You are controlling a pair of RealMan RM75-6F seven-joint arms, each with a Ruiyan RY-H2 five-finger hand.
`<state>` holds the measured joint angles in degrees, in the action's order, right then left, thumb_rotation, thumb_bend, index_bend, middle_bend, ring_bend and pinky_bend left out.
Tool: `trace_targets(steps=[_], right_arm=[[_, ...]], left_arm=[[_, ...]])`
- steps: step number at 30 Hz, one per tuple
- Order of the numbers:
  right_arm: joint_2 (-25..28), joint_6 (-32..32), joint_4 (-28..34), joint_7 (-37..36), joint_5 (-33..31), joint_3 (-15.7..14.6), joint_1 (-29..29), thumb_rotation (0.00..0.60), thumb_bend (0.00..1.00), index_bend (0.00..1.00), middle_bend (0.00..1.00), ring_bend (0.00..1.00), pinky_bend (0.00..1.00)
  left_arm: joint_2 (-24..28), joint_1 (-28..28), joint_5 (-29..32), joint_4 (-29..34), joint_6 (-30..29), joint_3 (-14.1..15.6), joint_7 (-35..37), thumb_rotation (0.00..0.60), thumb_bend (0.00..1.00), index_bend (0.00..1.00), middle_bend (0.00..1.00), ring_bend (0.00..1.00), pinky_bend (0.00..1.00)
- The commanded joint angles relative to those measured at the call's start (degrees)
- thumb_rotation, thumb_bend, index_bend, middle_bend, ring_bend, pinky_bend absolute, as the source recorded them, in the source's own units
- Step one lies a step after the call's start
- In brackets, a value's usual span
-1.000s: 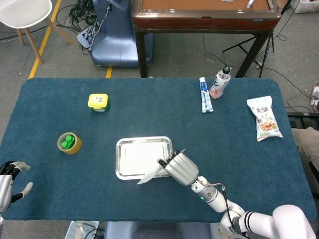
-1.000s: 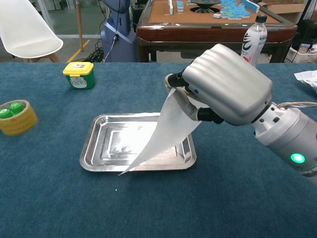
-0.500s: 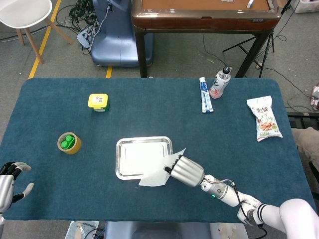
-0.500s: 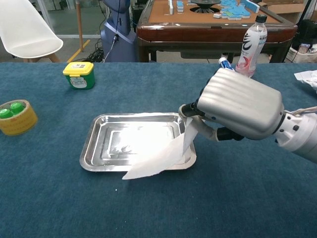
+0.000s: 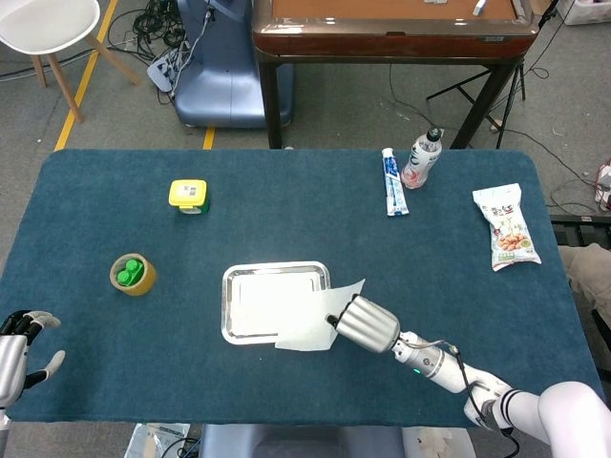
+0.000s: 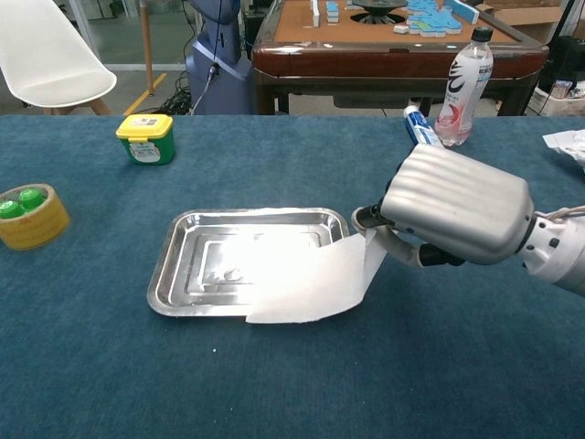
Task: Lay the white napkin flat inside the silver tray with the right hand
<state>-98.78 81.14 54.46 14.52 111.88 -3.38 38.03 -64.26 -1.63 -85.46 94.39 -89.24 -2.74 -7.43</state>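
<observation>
- On the blue table (image 5: 458, 229), the right hand (image 6: 454, 205) sits low, just right of the tray (image 6: 178, 240), pinching one edge of the napkin (image 6: 311, 285) in its fingertips.
- Napkin position: most of it now drapes flat over the tray's right, near corner, but its near edge spills over the rim onto the table, and the held edge rises outside the tray.
- Change over the last second: the napkin hung almost upright from a raised hand; the hand has since dropped and drawn back to the right, letting the sheet settle.
- Meaning for the task: the laying-down step is nearly done, yet the napkin is only partly inside. It likely needs a nudge leftward and away before release, or it will end up straddling the rim.
- At the table's near left corner, the left hand (image 5: 19, 345) rests idle, fingers apart, holding nothing.
- Elsewhere: a tape roll (image 6: 31, 214) and a yellow box (image 6: 145, 137) sit well left of the tray; a bottle (image 6: 463, 84) stands far behind the right hand.
</observation>
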Motion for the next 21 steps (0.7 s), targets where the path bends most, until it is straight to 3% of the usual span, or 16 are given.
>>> trace_targets(steps=[1, 9, 21], right_arm=[[-1.32, 0.86, -0.77, 1.09, -0.84, 0.96, -0.4, 0.6, 0.62, 0.68, 1.0, 1.0, 1.0], [-5.89, 4.0, -3.09, 3.55, -2.52, 3.13, -1.37, 0.6, 0.62, 0.68, 1.0, 1.0, 1.0], [-4.94, 1.99, -4.49, -0.03, -1.21, -0.13, -0.3, 0.6, 0.62, 0.68, 1.0, 1.0, 1.0]], left_arm=[[-0.04, -0.03, -0.01, 0.0, 0.05, 0.01, -0.03, 0.6, 0.23, 0.4, 0.35, 0.23, 0.48], [0.04, 0.04, 0.0, 0.0, -0.08, -0.02, 0.08, 0.6, 0.23, 0.4, 0.35, 0.23, 0.48], [0.23, 0.13, -0.12, 0.09, -0.24, -0.01, 0.3, 0.6, 0.23, 0.4, 0.35, 0.23, 0.48]])
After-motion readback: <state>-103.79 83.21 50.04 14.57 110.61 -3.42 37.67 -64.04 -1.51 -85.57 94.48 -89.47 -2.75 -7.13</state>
